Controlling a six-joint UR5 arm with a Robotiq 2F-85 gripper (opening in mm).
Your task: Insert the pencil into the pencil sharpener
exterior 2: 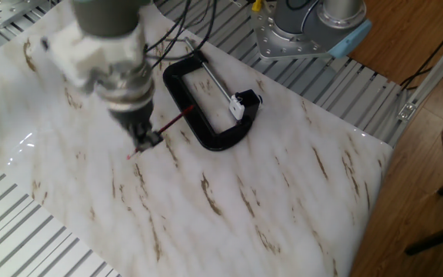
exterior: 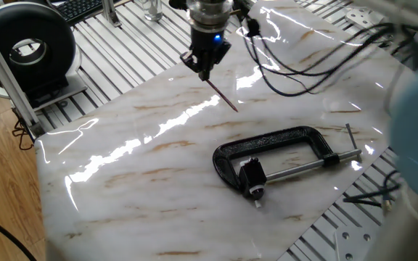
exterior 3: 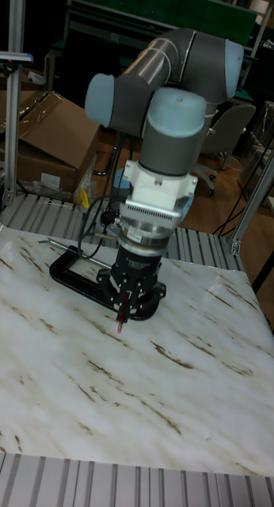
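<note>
A glossy marble-patterned board (exterior: 122, 188) covers a slotted aluminium table, with a workshop dim behind it. We start at the gripper (exterior: 204, 67): its two dark fingers are pinched on one end of the pencil (exterior: 223, 97), which is thin, straight and dark red. The pencil juts out from the fingers, tilted downward, and its free end points towards the clamp. It appears clear of the board, though the glare makes us unsure.

That slant is what the coming move turns on. The pencil sharpener (exterior: 252, 176), a small boxy black block with a white part beside it, sits against the screw end of the big black C-shaped clamp (exterior: 281, 141). It lies well apart from the pencil tip, beyond the clamp's curved back as seen from the gripper. In the other fixed view the pencil (exterior 2: 171, 124) overlaps the clamp's back (exterior 2: 187, 104), with the sharpener (exterior 2: 244, 102) past the silver screw rod (exterior 2: 215, 81).

We judge the long axis must swing to line up with the sharpener's hole, which none of the views shows.
</note>
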